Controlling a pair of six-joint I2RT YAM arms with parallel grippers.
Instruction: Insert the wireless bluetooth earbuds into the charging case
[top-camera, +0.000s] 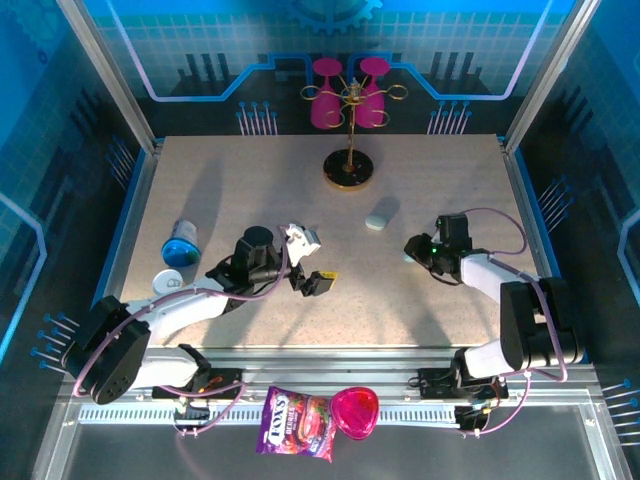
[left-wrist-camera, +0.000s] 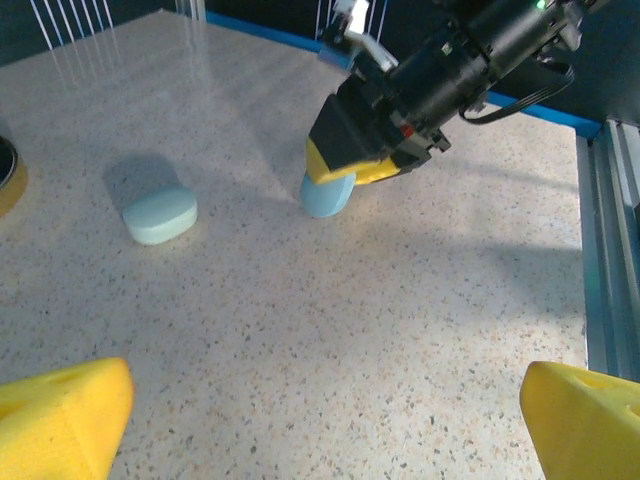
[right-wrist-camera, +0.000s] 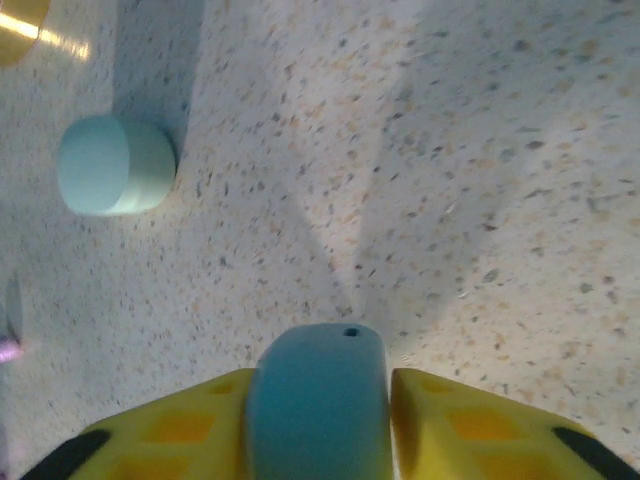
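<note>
Speckled table (top-camera: 250, 190), arms reaching in from the near edge. On its right half, right gripper (top-camera: 414, 249), partly closed around a pale blue charging case (right-wrist-camera: 318, 400), yellow pads flush against both flanks in the wrist view; hard to say how firmly. Case gripped with long axis roughly upright and a little tilted, lower end poking out past the pads, at the table top, touching it or close to it; a small hole near that outer end. Left of that, toward the table's centre, left gripper (left-wrist-camera: 320, 420), spread wide and holding nothing, aimed rightward at the held case and well apart from it. Between the two grippers and somewhat farther back, a second case (top-camera: 378, 220), paler, flat on the table, apparently closed, long axis slanting slightly from far-left to near-right; nearer to the right gripper than to the left. By the table's left edge, a clear and blue round tub (top-camera: 181, 250) and, just nearer, a small white item (top-camera: 168, 283), too small to identify. Earbuds: too small to place with any certainty, so no direction from either hand to give. Judging from this: held case to be set down steady first, free left gripper better placed for anything on the left side.
</note>
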